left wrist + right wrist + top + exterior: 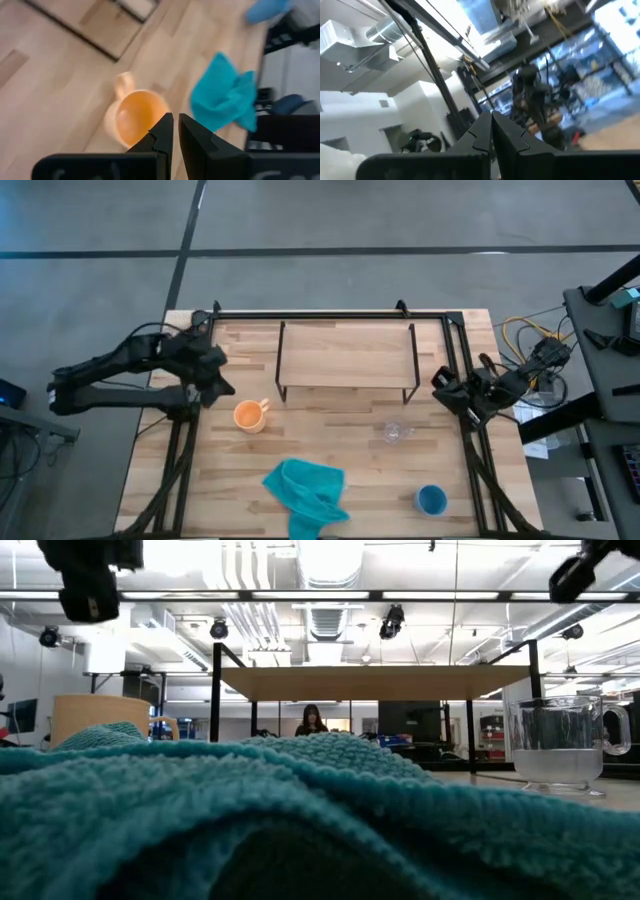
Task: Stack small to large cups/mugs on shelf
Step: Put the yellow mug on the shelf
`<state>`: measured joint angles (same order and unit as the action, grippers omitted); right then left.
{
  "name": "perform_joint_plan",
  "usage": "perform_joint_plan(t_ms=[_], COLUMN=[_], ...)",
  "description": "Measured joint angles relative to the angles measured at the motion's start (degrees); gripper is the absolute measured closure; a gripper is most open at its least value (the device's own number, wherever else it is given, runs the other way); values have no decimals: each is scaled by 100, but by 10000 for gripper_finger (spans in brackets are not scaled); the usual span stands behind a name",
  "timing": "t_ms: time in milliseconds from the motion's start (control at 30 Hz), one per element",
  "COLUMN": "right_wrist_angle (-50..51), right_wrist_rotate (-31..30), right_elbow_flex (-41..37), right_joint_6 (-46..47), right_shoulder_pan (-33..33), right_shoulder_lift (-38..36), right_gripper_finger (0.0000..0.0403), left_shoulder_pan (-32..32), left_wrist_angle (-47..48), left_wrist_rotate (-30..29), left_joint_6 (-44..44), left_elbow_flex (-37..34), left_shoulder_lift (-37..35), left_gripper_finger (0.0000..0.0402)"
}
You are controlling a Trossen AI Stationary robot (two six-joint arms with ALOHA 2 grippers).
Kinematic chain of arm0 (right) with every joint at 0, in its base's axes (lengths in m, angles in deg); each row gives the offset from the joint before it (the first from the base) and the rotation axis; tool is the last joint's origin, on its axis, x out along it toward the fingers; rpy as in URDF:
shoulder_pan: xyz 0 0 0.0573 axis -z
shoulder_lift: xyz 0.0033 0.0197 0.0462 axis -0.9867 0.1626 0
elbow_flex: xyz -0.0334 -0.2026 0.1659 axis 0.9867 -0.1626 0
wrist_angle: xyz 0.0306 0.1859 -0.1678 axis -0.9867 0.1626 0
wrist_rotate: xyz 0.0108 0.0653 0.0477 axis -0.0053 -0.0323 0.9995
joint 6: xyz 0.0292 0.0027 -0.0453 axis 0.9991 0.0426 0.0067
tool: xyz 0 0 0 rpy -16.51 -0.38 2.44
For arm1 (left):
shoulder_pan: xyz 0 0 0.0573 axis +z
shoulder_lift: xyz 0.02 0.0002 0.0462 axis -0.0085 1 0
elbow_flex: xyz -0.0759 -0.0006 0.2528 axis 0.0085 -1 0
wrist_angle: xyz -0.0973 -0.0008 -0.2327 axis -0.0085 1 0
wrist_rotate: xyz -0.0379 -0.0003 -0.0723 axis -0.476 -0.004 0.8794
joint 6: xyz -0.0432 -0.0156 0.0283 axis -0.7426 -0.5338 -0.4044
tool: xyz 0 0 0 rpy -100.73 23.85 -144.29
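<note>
Table (pixel 150 470) bears shelf (pixel 345 355), orange mug (pixel 248 416), glass cup (pixel 394 432), blue cup (pixel 431 500), cloth (pixel 305 492).

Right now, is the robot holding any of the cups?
No, nothing is held. The left gripper is shut and empty above the orange mug. The right gripper is shut and empty too, at the table's right edge.

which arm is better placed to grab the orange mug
Left. Its end effector hangs just beside the mug, fingers nearly shut, with the mug right ahead in its wrist view. The right end effector sits across the table, beyond the shelf.
</note>
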<state>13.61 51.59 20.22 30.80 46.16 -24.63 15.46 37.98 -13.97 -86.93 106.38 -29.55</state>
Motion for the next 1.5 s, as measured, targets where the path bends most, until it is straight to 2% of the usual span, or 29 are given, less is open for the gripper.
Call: perform_joint_plan(t_ms=[233, 367, 467, 600, 700, 933, 1133, 1500], right_wrist_angle=[20, 49, 428, 1569, 2138, 2249, 2251, 2249], right_wrist_rotate=[-1, -25, -45, -49, -60, -62, -63, -60], right_elbow_flex=[827, 1206, 1458, 1838, 2084, 2328, 2339, 2337], right_joint_6=[-2313, -2901, -2746, -2162, -1744, -1587, -1541, -1380], right_shoulder_pan=[0, 0, 0, 0, 0, 0, 0, 0], right_shoulder_lift=[79, 169, 248, 359, 530, 884, 1011, 1300], right_gripper_finger=[394, 394, 394, 394, 394, 394, 394, 394], left_shoulder_pan=[0, 0, 0, 0, -2, -2, -2, -2], left_wrist_angle=[12, 11, 59, 133, 260, 254, 254, 240], left_wrist_rotate=[-244, -258, -102, 281, 307, 275, -189, -476], left_joint_6=[148, 190, 187, 197, 329, 519, 787, 922], left_elbow_flex=[-9, -9, -11, -13, -13, -17, -17, -23], left_shoulder_lift=[557, 881, 1093, 1370, 1562, 1978, 2261, 2783], left_gripper_finger=[386, 386, 386, 386, 383, 338, 301, 294])
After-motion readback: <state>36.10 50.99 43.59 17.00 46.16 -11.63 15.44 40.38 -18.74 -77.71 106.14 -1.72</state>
